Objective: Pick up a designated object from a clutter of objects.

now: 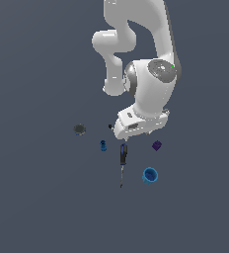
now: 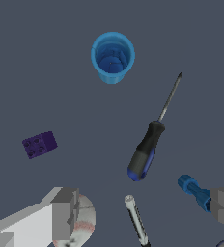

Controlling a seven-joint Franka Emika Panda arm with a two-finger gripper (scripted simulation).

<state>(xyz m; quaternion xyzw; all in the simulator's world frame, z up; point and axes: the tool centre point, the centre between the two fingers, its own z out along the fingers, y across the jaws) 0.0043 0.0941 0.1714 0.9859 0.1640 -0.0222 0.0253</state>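
Purple block (image 2: pixel 39 144) lies free on the worktop, off to one side of the hand (image 2: pixel 143 212), towards the exterior view's right. Hand hangs wide and empty above the baseball (image 2: pixel 82 219), needing a sideways shift

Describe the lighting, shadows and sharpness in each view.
Exterior view: flat, even light, no cast shadows, soft highlights on the white arm; the purple block is small and coarse. Wrist view: equally shadowless, sharp throughout, blue cup and screwdriver crisp.
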